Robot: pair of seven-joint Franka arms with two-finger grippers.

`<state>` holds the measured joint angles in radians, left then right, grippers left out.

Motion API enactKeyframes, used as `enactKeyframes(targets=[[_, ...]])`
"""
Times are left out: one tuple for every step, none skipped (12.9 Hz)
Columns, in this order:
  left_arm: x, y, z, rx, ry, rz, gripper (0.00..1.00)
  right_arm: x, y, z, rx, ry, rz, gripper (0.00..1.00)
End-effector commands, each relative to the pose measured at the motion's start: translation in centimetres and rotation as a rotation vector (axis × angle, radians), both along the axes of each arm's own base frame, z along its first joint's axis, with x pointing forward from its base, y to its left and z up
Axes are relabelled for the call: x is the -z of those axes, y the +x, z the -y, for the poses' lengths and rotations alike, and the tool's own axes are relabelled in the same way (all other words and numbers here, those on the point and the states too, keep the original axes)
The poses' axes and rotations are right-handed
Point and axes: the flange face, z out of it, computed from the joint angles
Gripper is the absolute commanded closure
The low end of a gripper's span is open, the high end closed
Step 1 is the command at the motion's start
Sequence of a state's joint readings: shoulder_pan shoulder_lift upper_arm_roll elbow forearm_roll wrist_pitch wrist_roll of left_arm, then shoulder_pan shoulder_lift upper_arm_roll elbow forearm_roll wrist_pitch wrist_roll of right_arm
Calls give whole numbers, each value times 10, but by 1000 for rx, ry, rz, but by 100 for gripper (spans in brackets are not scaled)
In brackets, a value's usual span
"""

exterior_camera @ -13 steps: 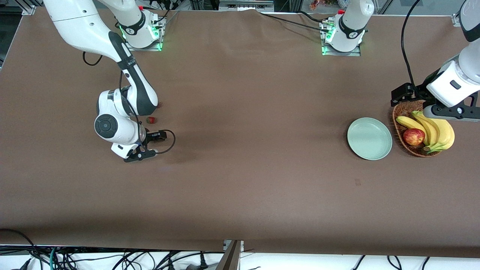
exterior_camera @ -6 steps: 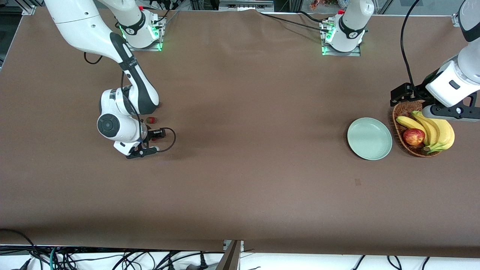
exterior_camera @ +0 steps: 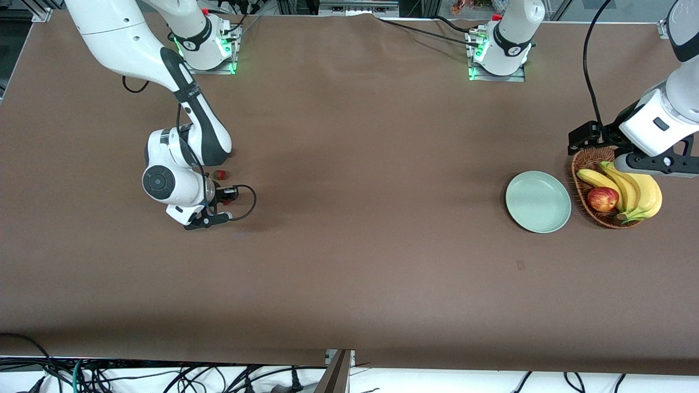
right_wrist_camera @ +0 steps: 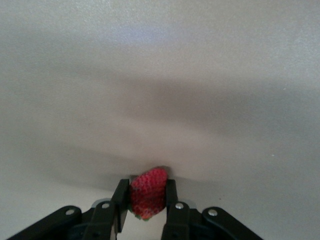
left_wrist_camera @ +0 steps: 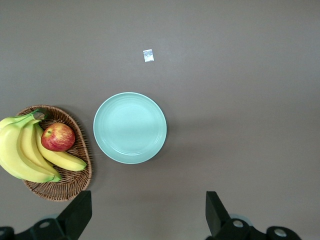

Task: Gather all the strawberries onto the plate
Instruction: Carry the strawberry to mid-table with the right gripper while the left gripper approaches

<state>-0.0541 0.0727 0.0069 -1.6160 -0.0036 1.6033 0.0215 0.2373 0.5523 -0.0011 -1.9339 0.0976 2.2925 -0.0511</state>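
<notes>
Your right gripper [right_wrist_camera: 145, 210] clamps one small red strawberry [right_wrist_camera: 148, 193] between its fingers, low over the brown table [exterior_camera: 349, 245]. Your left gripper [left_wrist_camera: 145, 220] hangs spread open near the round mint-green plate [left_wrist_camera: 130, 127], waiting.

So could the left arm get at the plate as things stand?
Probably yes. The left gripper hangs open over the basket, right beside the mint-green plate, and nothing lies on the plate or covers it. The right gripper is busy clamping a strawberry.
</notes>
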Motion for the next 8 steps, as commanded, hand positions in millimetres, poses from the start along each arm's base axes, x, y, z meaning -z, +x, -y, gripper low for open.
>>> enactKeyframes(targets=[[-3,3,3,-11,-18,3,0,-13,-2,-10,13,26,9,86],[-3,2,5,-8,-16,2,0,-28,2,-24,56,47,10,86],[-3,2,5,-6,-16,2,0,-44,8,-43,101,55,1,86],[-4,1,5,-8,-17,0,0,-60,13,-59,145,55,-16,86],[-4,0,3,-20,-19,0,0,-77,18,-79,187,58,-27,86],[-2,-1,0,-35,-26,-4,0,-94,20,-105,243,68,-34,86],[1,-1,0,-36,-31,-7,0,-108,19,-136,312,88,-37,86],[5,-1,-2,-37,-30,-11,0,-118,16,-167,377,106,-44,86]])
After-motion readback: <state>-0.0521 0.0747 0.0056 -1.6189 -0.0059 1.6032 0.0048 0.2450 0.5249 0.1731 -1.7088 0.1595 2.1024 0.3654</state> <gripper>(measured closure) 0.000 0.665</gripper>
